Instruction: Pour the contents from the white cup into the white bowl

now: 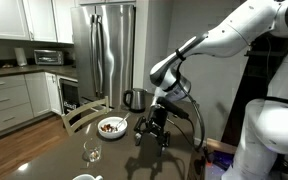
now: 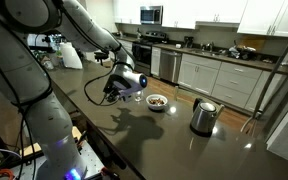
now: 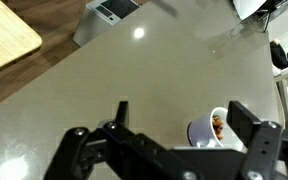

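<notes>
In an exterior view, the pincer (image 1: 157, 137) hung released and empty well above the tabletop (image 1: 44, 155), near the white bowl (image 1: 111, 126). The bowl sat mouth up in front of the kettle (image 1: 134, 99), well placed to take a pour. A low white shape at the bottom edge was probably the white cup (image 1: 84, 177), in front of the stemmed glass (image 1: 91, 152) and well apart from the pincer. By my reading, the grasp had not yet been made. The arm stretched out with its elbow high and its wrist bent downward.

In an exterior view, the pincer (image 2: 118, 90) pointed more sideways than down near the white bowl (image 2: 157, 101). The white cup could not be made out there.

In the wrist view, the fingers (image 3: 121, 112) stood wide apart over bare tabletop. A white vessel with a reddish inside, likely the white bowl (image 3: 210, 130), lay beside one finger.
</notes>
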